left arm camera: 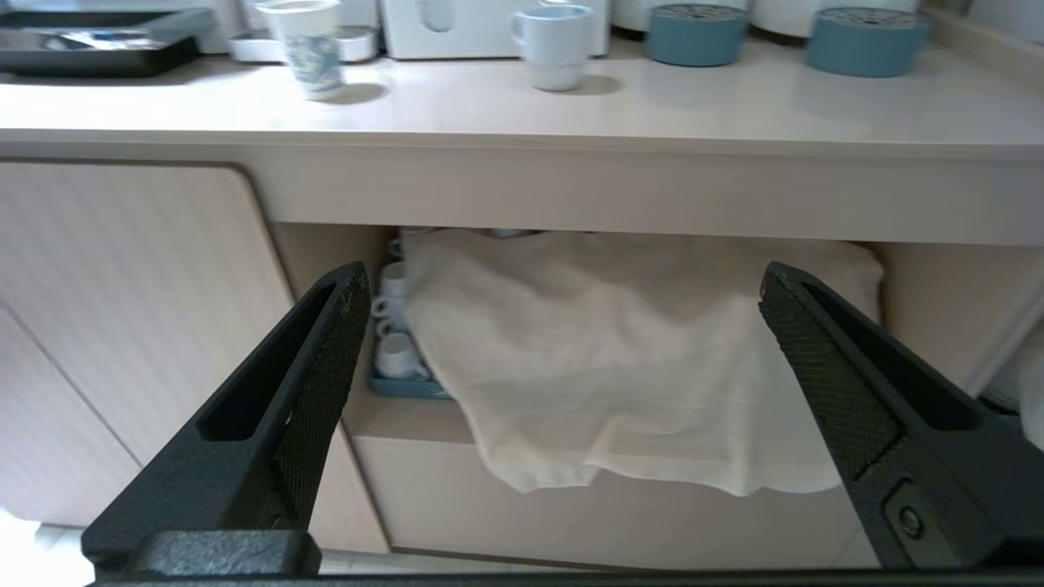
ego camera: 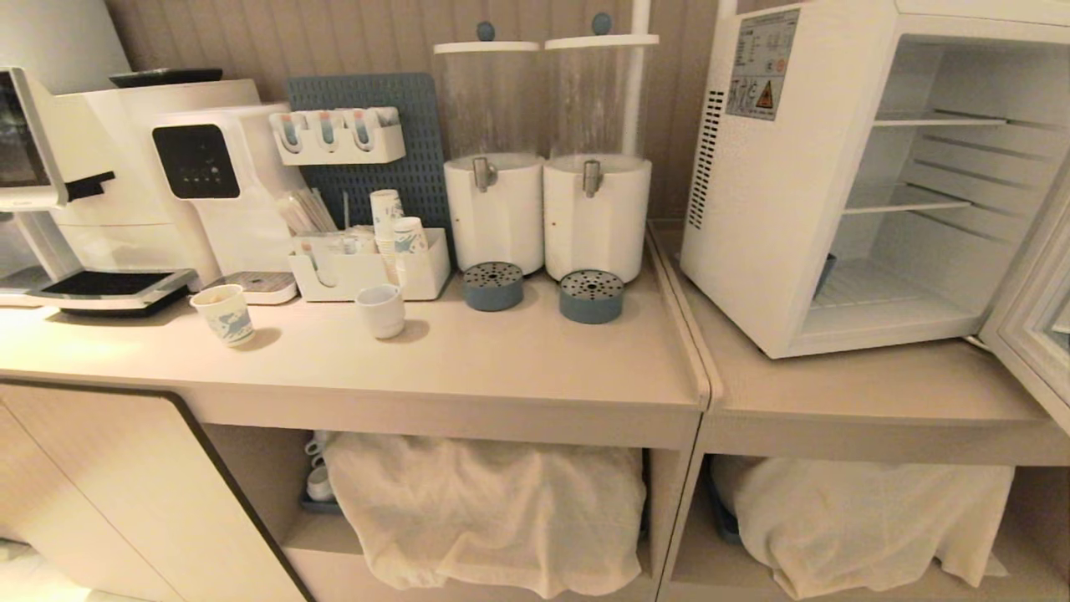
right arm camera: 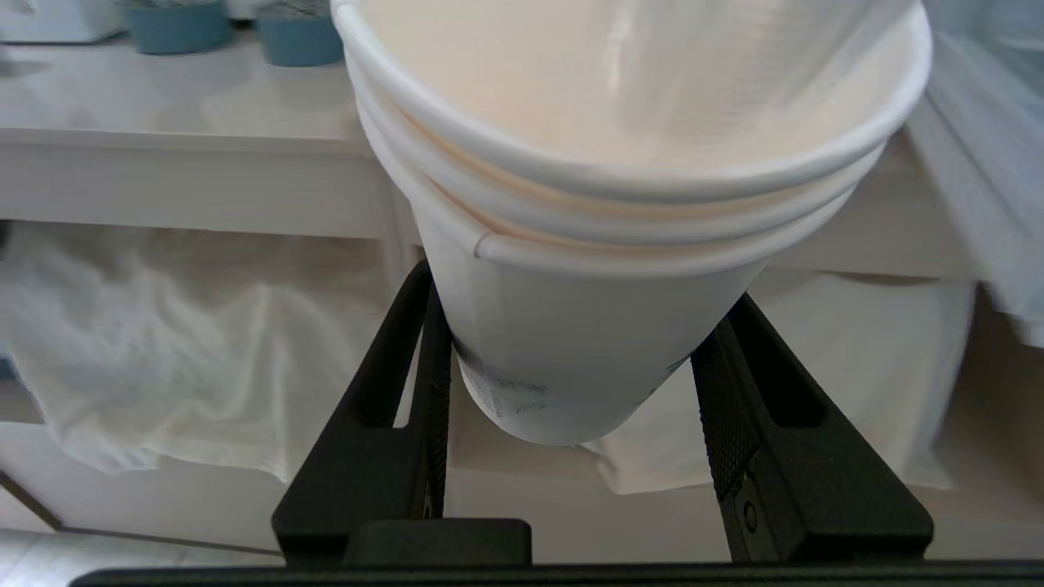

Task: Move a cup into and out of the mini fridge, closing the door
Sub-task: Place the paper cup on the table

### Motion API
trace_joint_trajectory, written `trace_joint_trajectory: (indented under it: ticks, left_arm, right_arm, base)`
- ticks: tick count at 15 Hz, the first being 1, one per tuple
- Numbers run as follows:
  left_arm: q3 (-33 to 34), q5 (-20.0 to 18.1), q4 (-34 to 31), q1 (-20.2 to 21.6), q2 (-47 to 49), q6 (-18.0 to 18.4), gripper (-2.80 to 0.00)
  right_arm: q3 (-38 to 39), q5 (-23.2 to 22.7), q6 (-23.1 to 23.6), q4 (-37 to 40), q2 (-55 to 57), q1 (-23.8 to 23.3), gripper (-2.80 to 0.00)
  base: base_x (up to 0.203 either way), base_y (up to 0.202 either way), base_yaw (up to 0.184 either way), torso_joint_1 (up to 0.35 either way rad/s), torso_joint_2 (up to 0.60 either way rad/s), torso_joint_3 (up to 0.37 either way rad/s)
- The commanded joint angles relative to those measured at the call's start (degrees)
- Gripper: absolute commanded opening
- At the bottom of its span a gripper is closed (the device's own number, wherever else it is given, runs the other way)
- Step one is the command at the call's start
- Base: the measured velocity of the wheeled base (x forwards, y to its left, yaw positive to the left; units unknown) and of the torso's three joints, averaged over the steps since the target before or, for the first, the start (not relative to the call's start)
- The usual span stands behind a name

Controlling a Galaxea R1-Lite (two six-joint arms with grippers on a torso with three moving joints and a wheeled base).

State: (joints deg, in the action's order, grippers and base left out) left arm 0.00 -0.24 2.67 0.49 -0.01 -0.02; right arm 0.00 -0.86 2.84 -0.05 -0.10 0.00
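Right wrist view alone shows the right hand [right arm camera: 571, 391] clamping the cup [right arm camera: 587, 326]; left hand [left arm camera: 555, 383] gapes empty.

The door [ego camera: 1032, 322] runs off the head view's right edge. Draped cloths [ego camera: 493, 518] hide most of the shelves under the surface [ego camera: 501, 368] (a few mugs [ego camera: 319, 481] peek out). The cup [right arm camera: 603, 244] loses its rim at the right wrist view's top edge.

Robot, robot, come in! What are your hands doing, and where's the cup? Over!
Right gripper shut on the cup, below counter height. Left gripper open, empty. Mini fridge nearly empty, door open. Nothing blocking.
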Motion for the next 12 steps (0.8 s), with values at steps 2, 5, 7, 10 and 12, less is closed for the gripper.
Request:
trace_joint_trajectory:
  ticks: [2,5,7,10,12]
  left_arm:
    - [0.9,0.0,0.1,0.0,0.0,-0.1,0.00]
    - [0.9,0.0,0.1,0.0,0.0,-0.1,0.00]
    - [0.9,0.0,0.1,0.0,0.0,-0.1,0.00]
    - [0.9,0.0,0.1,0.0,0.0,-0.2,0.00]
    - [0.9,0.0,0.1,0.0,0.0,-0.2,0.00]
  right_arm:
    - [0.1,-0.1,0.0,0.0,0.1,0.0,-2.80]
    - [0.1,0.0,0.1,0.0,0.1,0.0,-2.80]
    - [0.1,0.0,0.1,0.0,0.1,0.0,-2.80]
    - [0.1,0.0,0.1,0.0,0.1,0.0,-2.80]
    - [0.1,0.0,0.1,0.0,0.1,0.0,-2.80]
  base:
    - [-0.001,0.193,0.000,-0.002,0.00,0.001]
    - [-0.001,0.190,-0.001,0.002,0.00,0.003]
    - [-0.001,0.194,-0.001,0.004,0.00,0.000]
    - [-0.001,0.196,0.000,0.004,0.00,0.000]
    - [-0.001,0.192,-0.002,0.002,0.00,0.003]
